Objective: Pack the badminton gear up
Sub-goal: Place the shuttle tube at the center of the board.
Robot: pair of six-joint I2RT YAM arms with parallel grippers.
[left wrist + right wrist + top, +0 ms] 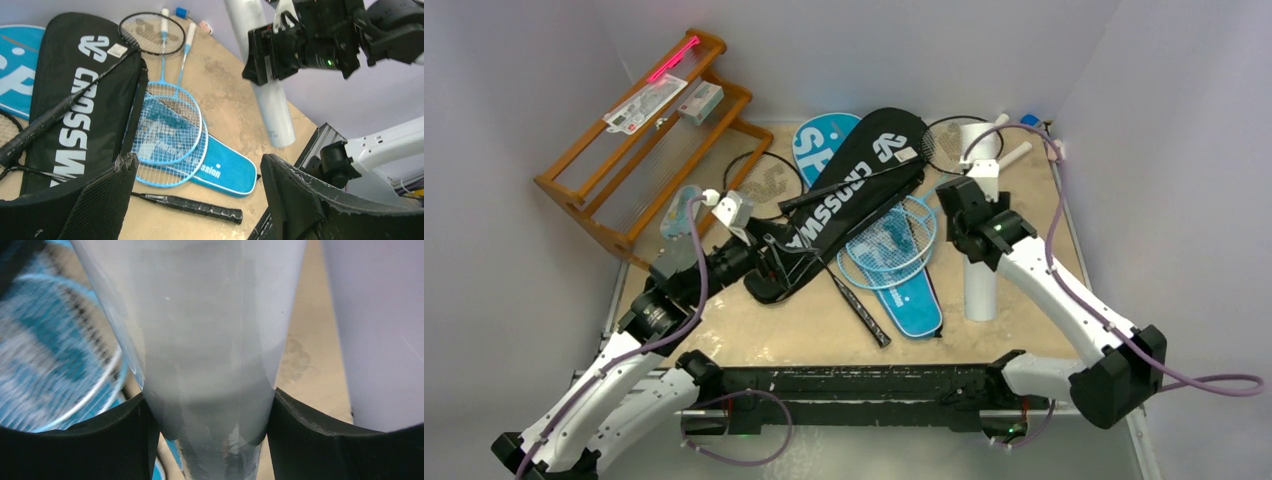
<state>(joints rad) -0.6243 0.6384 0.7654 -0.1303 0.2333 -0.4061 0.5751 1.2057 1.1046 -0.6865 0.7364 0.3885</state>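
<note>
The black "CROSSWAY" cover (864,180) lies mid-table with a black racket (854,180) across it. Two light-blue rackets (889,240) rest on a blue cover (916,305), and another blue cover (819,138) shows behind. A second black racket's handle (200,205) lies near the front. My left gripper (197,162) hangs open and empty above the black cover's near end (786,262). My right gripper (207,397) is shut on the long white tube (210,340), holding it mid-length (980,285).
A wooden rack (644,150) with small packaged items (649,100) stands at the back left. A black rail (874,385) runs along the front edge. Walls close in on both sides, and the right arm (310,45) sits well away from the left gripper.
</note>
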